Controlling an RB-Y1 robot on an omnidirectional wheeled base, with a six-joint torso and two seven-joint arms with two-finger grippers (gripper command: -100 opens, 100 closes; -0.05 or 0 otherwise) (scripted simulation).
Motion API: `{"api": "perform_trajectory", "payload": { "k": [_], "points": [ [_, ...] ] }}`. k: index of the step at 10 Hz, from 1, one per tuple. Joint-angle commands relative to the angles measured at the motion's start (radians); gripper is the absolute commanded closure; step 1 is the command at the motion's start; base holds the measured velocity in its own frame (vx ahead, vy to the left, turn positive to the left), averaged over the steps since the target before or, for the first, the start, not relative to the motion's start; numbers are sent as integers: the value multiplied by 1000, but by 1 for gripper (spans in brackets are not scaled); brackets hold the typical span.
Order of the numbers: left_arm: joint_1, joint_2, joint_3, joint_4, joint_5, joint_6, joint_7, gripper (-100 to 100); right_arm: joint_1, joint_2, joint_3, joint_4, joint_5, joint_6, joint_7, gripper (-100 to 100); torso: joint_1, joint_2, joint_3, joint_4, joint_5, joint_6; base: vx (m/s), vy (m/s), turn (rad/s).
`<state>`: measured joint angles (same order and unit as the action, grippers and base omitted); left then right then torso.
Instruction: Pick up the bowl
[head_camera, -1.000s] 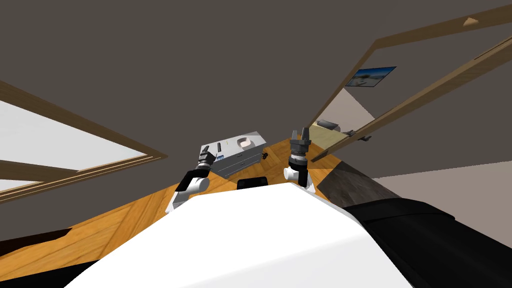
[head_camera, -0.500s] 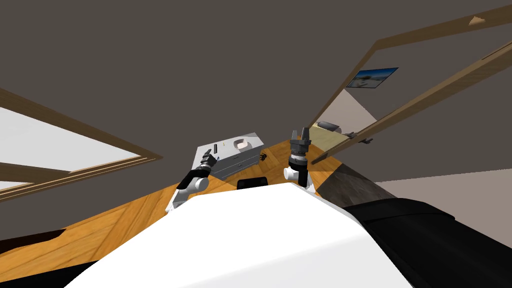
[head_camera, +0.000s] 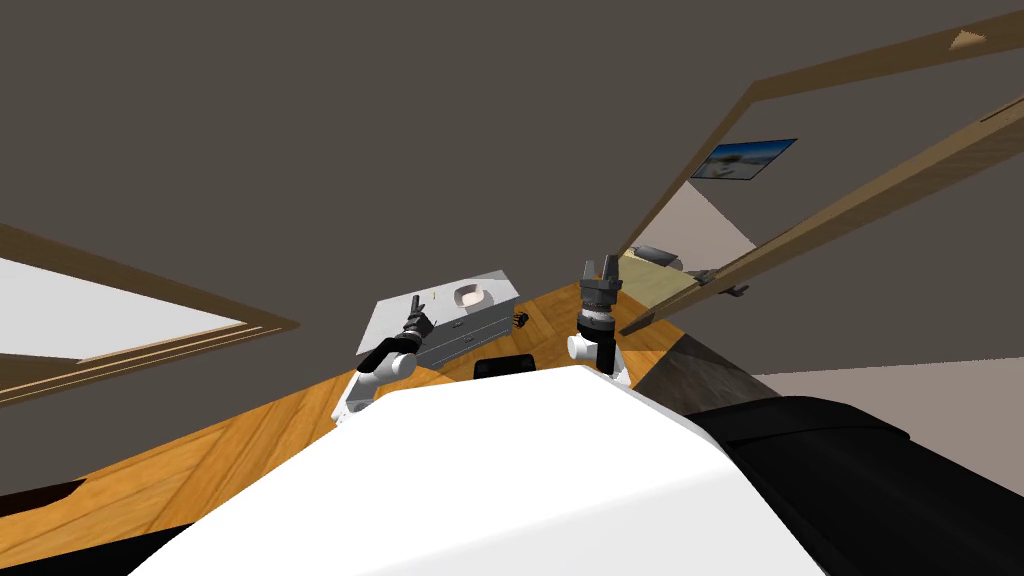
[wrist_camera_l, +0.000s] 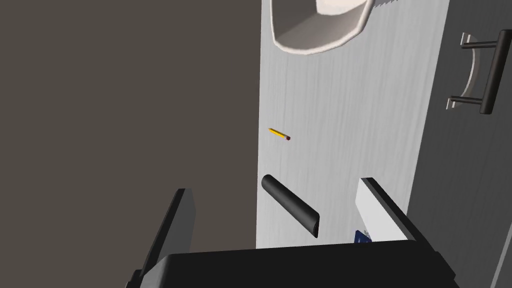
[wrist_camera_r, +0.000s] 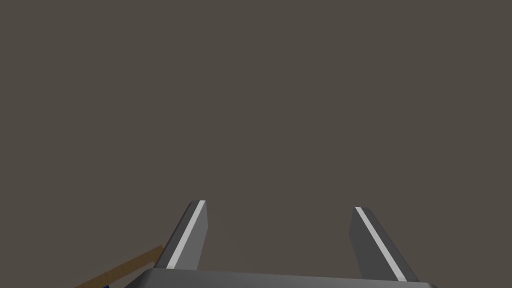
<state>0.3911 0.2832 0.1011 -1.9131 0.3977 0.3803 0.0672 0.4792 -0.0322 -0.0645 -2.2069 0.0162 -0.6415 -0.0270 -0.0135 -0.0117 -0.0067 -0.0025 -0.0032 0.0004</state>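
Well, the bowl sits on top of a grey cabinet, near the end that is far from my left hand. It is a pale, whitish bowl. In the left wrist view the bowl is close to the edge of the cabinet top that runs along the dark brown wall.

Between the bowl and my hand lies a little yellow pencil with a dark tip. It is well apart from the bowl. Nearer my hand lies a short black stick. A small blue thing peeks out beside one finger; it has tiny marks too small to read.

The left gripper hangs over the near end of the cabinet top. Its two fingers are spread wide, with nothing held between them. One finger is out past the wall-side edge and the other is above the top. The black stick lies under the gap. The bare grey top runs from the stick up to the bowl, with just the pencil on the way.

On the cabinet's front is a dark drawer handle.

The right gripper is held up beside an open wooden door. Its fingers are spread apart too, holding nothing.

The cabinet stands on an orange wood floor.
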Motion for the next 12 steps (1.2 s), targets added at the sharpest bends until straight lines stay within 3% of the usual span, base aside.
{"api": "perform_trajectory", "payload": {
  "k": [1, 8, 11, 12],
  "points": [
    [-14, 3, 8, 29, -15, 46, 6, -100, 0, 0, 0, 0, 0, 0, 0, 0, 0, 0, 0, 0, 0, 0, 169, -215, -1],
    [-52, -7, 39, 136, -85, 214, 26, -100, 0, 0, 0, 0, 0, 0, 0, 0, 4, 1, 1, 0, 1, 0, 168, -172, -4],
    [-48, -22, 42, 183, -109, 265, 31, -100, 0, 0, 0, 0, 0, 0, 0, 0, 6, 2, 1, 0, 1, 0, 134, -120, -5],
    [-51, -9, 45, 167, -95, 256, 31, -100, 0, 0, 0, 0, 0, 0, 0, 0, 7, 2, 1, 0, 1, 0, 57, -50, 7]
  ]
}}
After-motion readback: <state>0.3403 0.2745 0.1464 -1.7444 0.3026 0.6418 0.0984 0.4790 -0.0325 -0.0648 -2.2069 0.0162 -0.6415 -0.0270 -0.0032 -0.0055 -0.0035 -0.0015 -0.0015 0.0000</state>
